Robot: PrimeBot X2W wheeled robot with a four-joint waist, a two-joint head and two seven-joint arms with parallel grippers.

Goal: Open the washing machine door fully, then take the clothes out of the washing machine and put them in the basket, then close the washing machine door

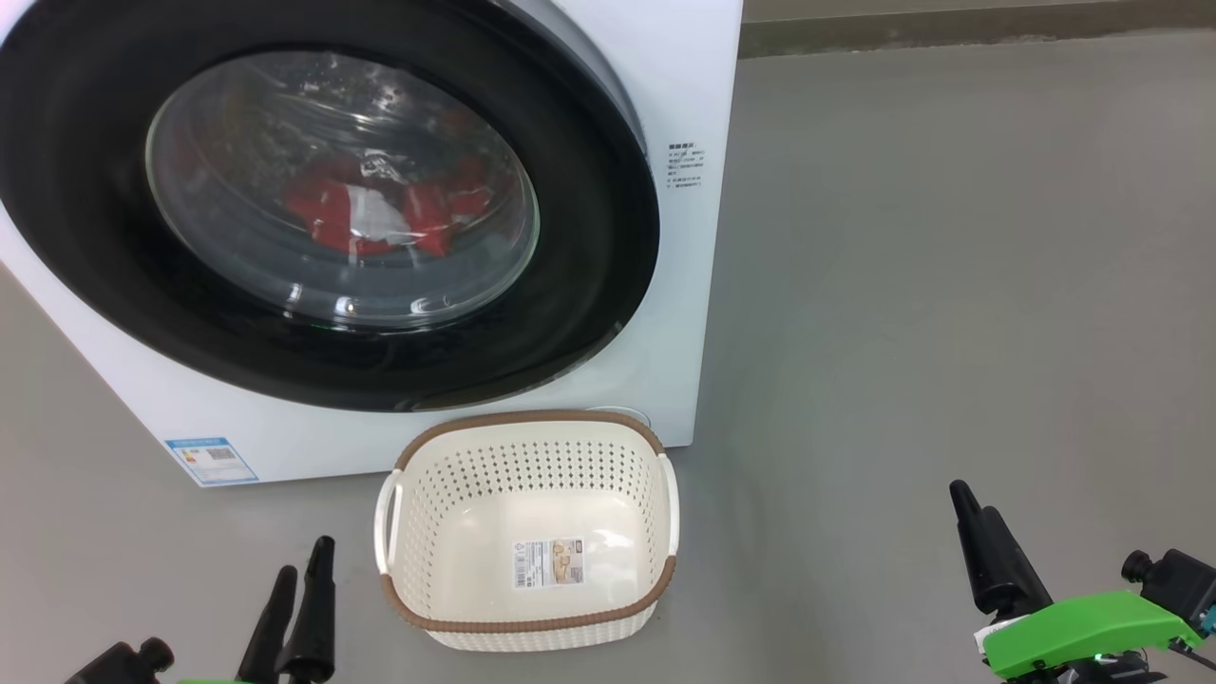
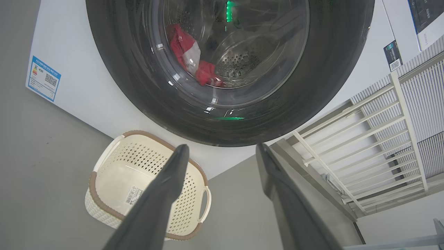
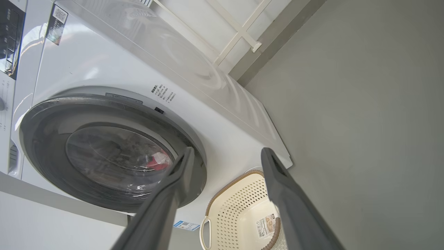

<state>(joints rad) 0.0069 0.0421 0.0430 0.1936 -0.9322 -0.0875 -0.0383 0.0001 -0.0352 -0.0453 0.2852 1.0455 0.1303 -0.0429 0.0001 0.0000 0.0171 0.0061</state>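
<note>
The white washing machine (image 1: 689, 85) fills the upper left of the head view. Its door (image 1: 594, 285), with a glossy black rim, lies against the front. Red and white clothes (image 1: 380, 214) show through the glass inside the drum, and also as clothes (image 2: 184, 52) and clothes (image 3: 158, 161) in the wrist views. The cream basket (image 1: 532, 420) stands on the floor just before the machine, with nothing in it but a paper label. My left gripper (image 1: 306, 559) is open, low and left of the basket. My right gripper (image 1: 977, 503) is open, well to the basket's right. Nothing sits between the fingers of the left gripper (image 2: 222, 147) or the right gripper (image 3: 228, 151).
Bare grey floor (image 1: 950, 285) stretches to the right of the machine. A white slatted frame (image 2: 381, 139) stands beside the machine against the wall. A small blue label (image 1: 209, 461) is on the machine's lower left corner.
</note>
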